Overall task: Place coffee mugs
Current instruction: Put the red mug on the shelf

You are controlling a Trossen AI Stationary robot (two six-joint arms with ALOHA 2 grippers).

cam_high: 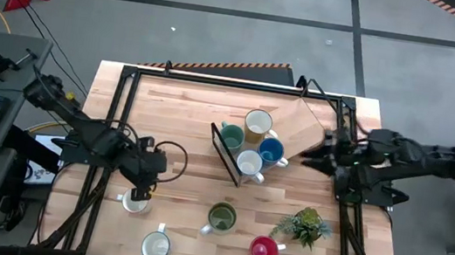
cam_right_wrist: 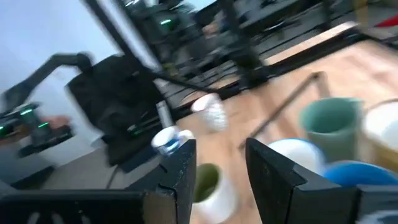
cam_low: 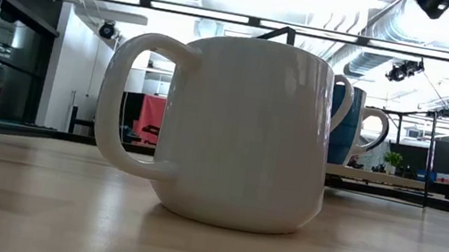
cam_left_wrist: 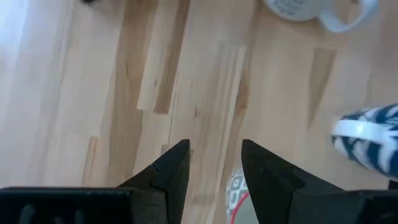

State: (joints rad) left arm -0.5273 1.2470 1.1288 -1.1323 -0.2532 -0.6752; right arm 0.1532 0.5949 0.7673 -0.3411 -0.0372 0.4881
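Observation:
Four coffee mugs, teal [cam_high: 231, 137], cream-yellow [cam_high: 258, 125], blue [cam_high: 271, 152] and white [cam_high: 249, 163], stand together beside a black frame [cam_high: 221, 147] mid-table. Loose mugs stand nearer the front: olive green [cam_high: 221, 217], red [cam_high: 263, 250], pale [cam_high: 155, 246] and a white one [cam_high: 135, 203]. My left gripper [cam_high: 142, 190] points down over that white mug, open [cam_left_wrist: 214, 168], with bare wood between its fingers and a patterned mug rim [cam_left_wrist: 235, 194] just below them. My right gripper [cam_high: 307, 160] is open [cam_right_wrist: 221, 165] and level, right of the grouped mugs, holding nothing.
A small green potted plant [cam_high: 307, 226] stands at the front right beside the red mug. A black rail frame [cam_high: 129, 75] runs around the tabletop. A large white mug [cam_low: 246, 134] fills the low view. Bare wood lies at the far left of the table.

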